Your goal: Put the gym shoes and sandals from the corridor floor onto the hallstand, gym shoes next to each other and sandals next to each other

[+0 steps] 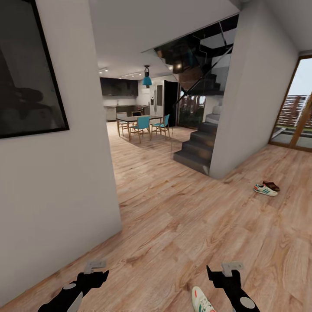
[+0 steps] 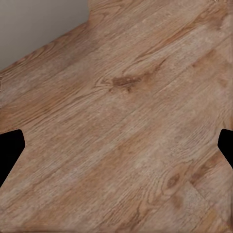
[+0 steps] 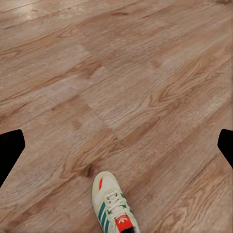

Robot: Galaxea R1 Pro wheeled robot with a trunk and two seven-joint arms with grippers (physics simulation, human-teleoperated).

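One cream-white gym shoe with teal stripes lies on the corridor floor close in front of me, just left of my right gripper. In the right wrist view this shoe sits below the open right gripper, toe pointing away, with nothing between the fingers. A second gym shoe lies far off at the right, with a brown sandal right behind it. My left gripper hangs open over bare planks, near the wall corner. The hallstand is out of view.
A white wall with a dark framed picture stands close on the left. Dark stairs rise behind a white partition. A dining table with teal chairs lies far ahead. A glass door is at the right.
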